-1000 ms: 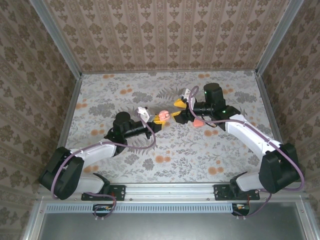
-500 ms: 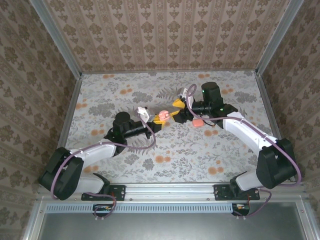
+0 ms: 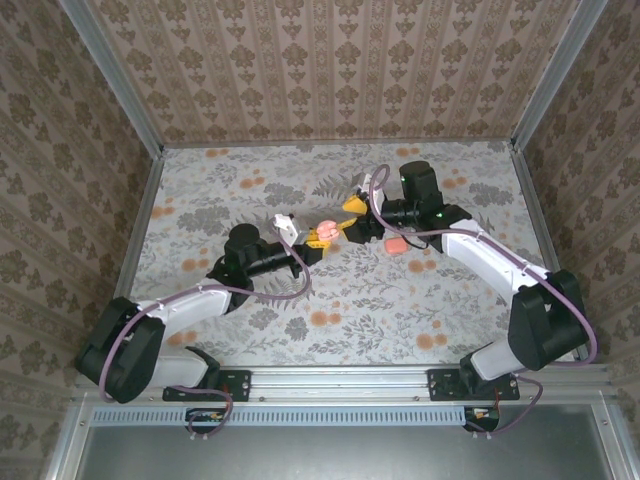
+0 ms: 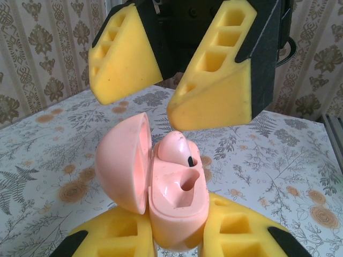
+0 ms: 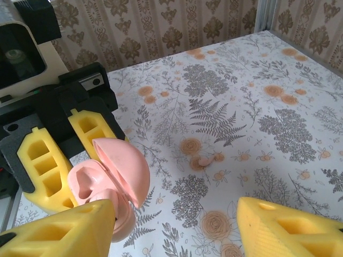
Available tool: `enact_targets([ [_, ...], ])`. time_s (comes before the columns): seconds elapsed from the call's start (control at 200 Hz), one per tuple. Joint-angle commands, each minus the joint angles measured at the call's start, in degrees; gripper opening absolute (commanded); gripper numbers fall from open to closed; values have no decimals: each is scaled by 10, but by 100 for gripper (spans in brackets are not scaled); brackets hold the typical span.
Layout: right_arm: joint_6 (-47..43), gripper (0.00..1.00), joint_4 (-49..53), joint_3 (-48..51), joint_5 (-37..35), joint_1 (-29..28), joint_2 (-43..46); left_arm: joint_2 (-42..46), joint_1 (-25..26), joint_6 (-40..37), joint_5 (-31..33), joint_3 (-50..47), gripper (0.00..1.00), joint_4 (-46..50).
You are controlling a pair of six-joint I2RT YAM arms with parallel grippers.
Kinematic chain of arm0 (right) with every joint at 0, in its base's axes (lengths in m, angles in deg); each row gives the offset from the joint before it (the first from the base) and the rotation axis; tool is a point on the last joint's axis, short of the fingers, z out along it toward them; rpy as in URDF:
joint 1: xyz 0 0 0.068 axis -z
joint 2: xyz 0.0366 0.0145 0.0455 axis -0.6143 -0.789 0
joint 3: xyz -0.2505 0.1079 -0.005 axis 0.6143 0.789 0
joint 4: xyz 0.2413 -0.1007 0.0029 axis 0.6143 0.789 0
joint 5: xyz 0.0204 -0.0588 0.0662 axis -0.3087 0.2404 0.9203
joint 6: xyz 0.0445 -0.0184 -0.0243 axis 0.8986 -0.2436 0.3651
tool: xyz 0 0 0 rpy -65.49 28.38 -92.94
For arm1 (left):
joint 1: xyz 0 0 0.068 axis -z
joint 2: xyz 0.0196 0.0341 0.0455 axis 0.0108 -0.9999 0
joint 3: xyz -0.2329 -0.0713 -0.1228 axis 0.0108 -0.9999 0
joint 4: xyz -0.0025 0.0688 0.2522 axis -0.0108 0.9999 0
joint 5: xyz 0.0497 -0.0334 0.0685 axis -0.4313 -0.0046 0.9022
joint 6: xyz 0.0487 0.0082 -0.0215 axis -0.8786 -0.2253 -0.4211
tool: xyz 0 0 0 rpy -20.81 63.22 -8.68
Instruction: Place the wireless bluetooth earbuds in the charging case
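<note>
The left gripper (image 4: 177, 235) is clenched on the base of the charging case (image 4: 177, 211), holding it upright above the worktop (image 4: 48, 155) with its lid (image 4: 126, 160) swung open to one side. Both wrist views look into the case. One earbud (image 4: 174, 147) sits in one socket, and the other socket (image 4: 185, 184) is an open hollow.

The right gripper (image 4: 169, 104) hangs just above the case, released, with nothing between its spread fingers.

The right wrist view sees the lid's rounded back. Beyond the case it shows a tiny pinkish nub (image 5: 205, 160) lying among the printed flowers. I cannot tell whether it is the second earbud.

The top view places the case mid-worktop between the two grippers. There a salmon-pink lump (image 3: 396, 244) lies just near of the right wrist, too small to identify.
</note>
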Motion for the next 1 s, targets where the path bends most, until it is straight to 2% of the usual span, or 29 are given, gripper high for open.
enact_targets([
  [0.0, 2, 62, 2, -19, 27, -1, -7, 18, -1, -10, -5, -7, 11, -3],
  [0.145, 7, 62, 3, -19, 20, -1, 0, 19, -2, -11, -5, -9, 11, -2],
  [0.23, 20, 62, 0, -18, 12, -1, 9, 23, -4, -11, 22, -12, 11, 0],
  [0.4, 111, 62, 10, -26, -35, -7, 21, 37, -12, -11, 61, -8, 11, 52],
  [0.635, 199, 60, 105, -65, -178, -54, 19, 58, -23, -2, 109, 9, 10, 151],
  [0.82, 314, 60, 136, -115, -308, -103, -14, 91, -45, 46, 162, 3, 10, 206],
  [0.995, 445, 55, 133, -153, -349, -113, -59, 139, -86, 85, 196, -4, 10, 273],
])
